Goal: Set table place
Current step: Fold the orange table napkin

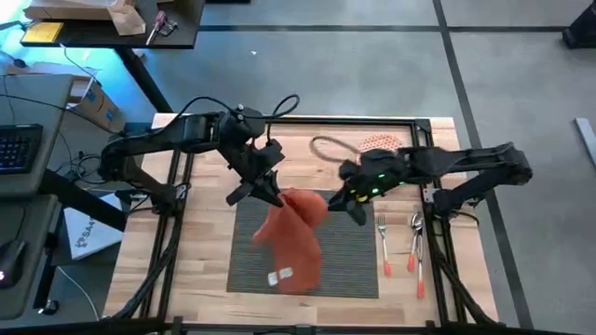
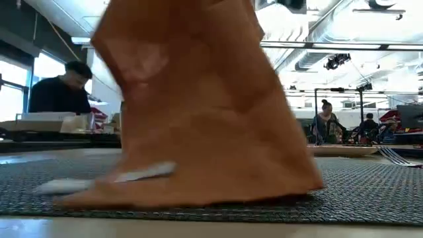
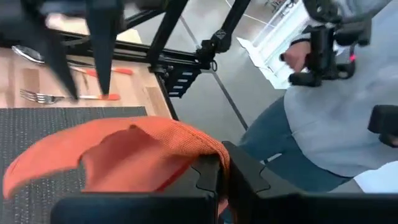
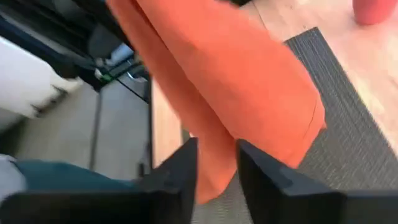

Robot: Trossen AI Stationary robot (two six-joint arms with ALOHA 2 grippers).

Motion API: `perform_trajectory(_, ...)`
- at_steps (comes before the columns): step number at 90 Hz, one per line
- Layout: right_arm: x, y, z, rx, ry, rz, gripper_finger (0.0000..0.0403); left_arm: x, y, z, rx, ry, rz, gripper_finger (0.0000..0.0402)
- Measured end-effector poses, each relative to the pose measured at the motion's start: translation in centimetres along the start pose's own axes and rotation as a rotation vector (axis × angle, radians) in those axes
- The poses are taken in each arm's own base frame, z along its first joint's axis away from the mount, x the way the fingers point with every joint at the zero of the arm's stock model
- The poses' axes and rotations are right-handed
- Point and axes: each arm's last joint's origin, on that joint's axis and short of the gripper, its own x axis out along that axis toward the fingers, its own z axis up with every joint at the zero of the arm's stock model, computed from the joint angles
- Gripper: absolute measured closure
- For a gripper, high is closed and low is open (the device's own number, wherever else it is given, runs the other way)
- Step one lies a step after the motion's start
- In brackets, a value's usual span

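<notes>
The fingers [image 3: 211, 180] of the left gripper [image 1: 265, 191] are pressed together on a top edge of the rust-orange napkin [image 1: 293, 237], holding it up over the upper-left part of the placemat [image 1: 349, 261]. The fingers [image 4: 186, 165] of the right gripper [image 1: 346, 203] stand slightly apart with a fold of the same cloth hanging between them; whether they actually pinch it cannot be told. That gripper sits at about three o'clock from the napkin's lifted top, over the placemat's upper right corner. The napkin hangs in a loose drape, its lower end with a white tag [image 1: 279, 275] resting on the ribbed mat, as the low view shows close up. The dark grey placemat lies flat in the middle of the wooden counter [image 1: 200, 270]. At three o'clock from the mat, on bare wood, a fork [image 1: 383, 244] and a spoon [image 1: 414, 240] with orange handles lie side by side. At twelve o'clock, beyond the mat, sit a round plate [image 1: 328, 147] and a reddish mesh item [image 1: 384, 141]. A person [image 3: 323, 124] in grey stands beside the counter.
</notes>
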Motion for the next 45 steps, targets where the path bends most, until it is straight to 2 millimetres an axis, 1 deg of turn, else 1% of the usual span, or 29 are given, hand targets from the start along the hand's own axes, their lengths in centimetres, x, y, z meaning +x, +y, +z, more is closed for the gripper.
perform_trajectory(11,2.9,-0.9,-0.2,-0.090,0.028,-0.101,0.0204,0.2,-0.2,-0.2,0.004,0.014,-0.002,0.0401)
perform_trajectory(21,4.6,-1.4,-0.1,-0.155,0.026,-0.146,0.0172,0.3,-0.3,-0.4,-0.010,0.036,-0.002,0.0401)
perform_trajectory(29,5.5,-1.3,0.2,-0.198,-0.001,-0.116,0.0161,0.4,-0.4,-0.8,-0.022,0.067,0.000,0.0401)
perform_trajectory(35,6.1,-1.1,0.5,-0.248,-0.022,-0.050,0.0158,0.4,-0.4,-1.0,-0.014,0.087,0.010,0.0401)
perform_trajectory(45,7.8,-0.9,0.7,-0.292,-0.034,0.060,0.0159,0.5,-0.4,-1.4,-0.014,0.113,0.046,0.0401)
